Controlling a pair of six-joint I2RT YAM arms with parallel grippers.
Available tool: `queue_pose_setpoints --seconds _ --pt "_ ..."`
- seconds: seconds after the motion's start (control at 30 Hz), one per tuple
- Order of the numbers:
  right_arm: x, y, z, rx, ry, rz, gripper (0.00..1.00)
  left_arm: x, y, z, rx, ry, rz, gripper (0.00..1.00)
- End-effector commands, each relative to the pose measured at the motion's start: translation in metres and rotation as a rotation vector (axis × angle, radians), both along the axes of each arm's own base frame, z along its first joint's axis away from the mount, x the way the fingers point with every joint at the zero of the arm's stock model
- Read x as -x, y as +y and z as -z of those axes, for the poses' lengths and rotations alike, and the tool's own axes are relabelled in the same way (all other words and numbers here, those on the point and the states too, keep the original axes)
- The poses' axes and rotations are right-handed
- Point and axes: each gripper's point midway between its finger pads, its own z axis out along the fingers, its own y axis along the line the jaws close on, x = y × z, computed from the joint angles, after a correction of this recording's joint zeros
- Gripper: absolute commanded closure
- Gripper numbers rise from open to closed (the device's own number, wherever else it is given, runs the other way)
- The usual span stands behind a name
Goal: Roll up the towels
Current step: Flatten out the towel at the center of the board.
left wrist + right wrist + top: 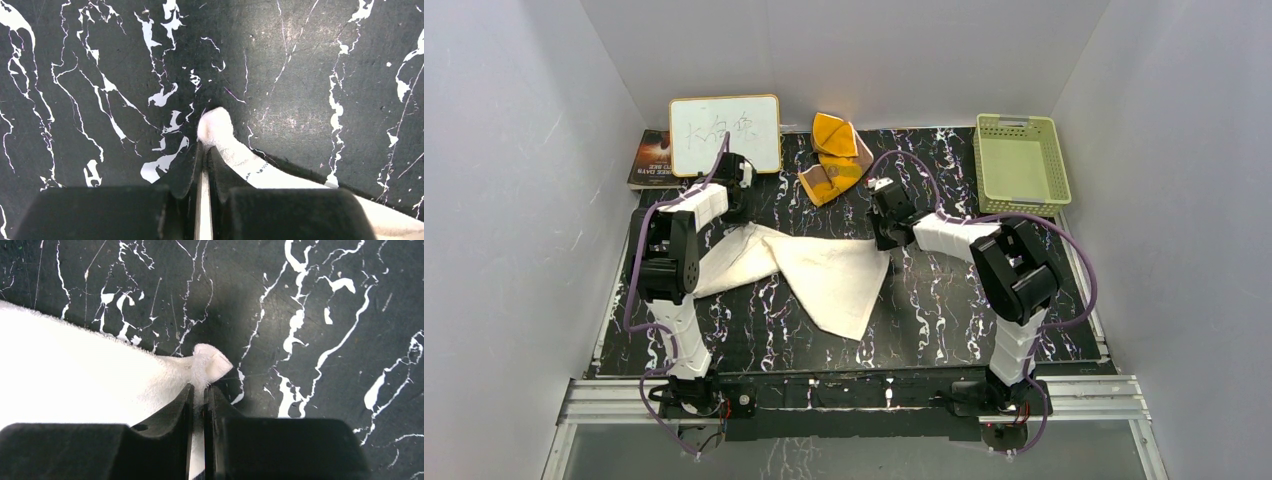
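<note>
Black table is holding the white towel in its middle, the left claw and the right claw are each pinching a corner of it, and the orange towel is lying crumpled at the back.

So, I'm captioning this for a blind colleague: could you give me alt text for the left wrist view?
The left gripper is shut on a corner of the cream-white towel, whose tip pokes out past the jaws. The towel trails off to the lower right over a black tabletop with white marble veins.
</note>
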Motion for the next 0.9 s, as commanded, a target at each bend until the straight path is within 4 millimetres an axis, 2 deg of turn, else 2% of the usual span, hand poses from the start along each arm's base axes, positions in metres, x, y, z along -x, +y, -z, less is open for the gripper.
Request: queue_pose_setpoints --seconds 0.0,0.07,0.17,0.23,0.33,0.4,0.47,0.53,0.6,0.7,0.87 --pt "-0.004 -0.013 -0.032 -0.013 -0.048 0.02 0.94 0.038 0.004 0.042 -0.008 0.178 0.008 1.0" --pt "-0.009 -0.018 -0.048 -0.019 -0.078 0.037 0.94 0.036 0.008 0.036 -0.017 0.165 -0.014 1.0" --pt "-0.02 -0.032 -0.098 -0.032 -0.193 0.086 0.95 0.022 0.02 0.006 0.003 0.097 -0.085 1.0" --pt "-0.028 -0.037 -0.133 -0.057 -0.281 0.108 0.95 0.007 0.028 -0.029 0.036 0.02 -0.139 1.0" --pt "-0.039 -0.038 -0.188 -0.116 -0.402 0.122 0.95 -0.021 0.034 -0.097 0.076 -0.128 -0.19 1.0" --pt "-0.048 -0.035 -0.224 -0.147 -0.472 0.115 0.95 -0.038 0.031 -0.145 0.105 -0.219 -0.197 1.0" --pt "-0.053 -0.029 -0.256 -0.171 -0.524 0.09 0.96 -0.049 0.028 -0.186 0.133 -0.289 -0.199 1.0" --pt "-0.053 -0.027 -0.284 -0.192 -0.551 0.077 1.0 -0.051 0.026 -0.224 0.153 -0.344 -0.201 1.0" --pt "-0.04 -0.027 -0.302 -0.219 -0.554 0.06 1.0 -0.042 0.026 -0.256 0.162 -0.398 -0.205 1.0" --pt "0.002 -0.032 -0.316 -0.302 -0.577 0.01 1.0 -0.01 0.027 -0.29 0.178 -0.478 -0.216 1.0" --pt "0.09 -0.062 -0.321 -0.427 -0.642 -0.019 1.0 0.067 0.031 -0.314 0.212 -0.594 -0.261 1.0"
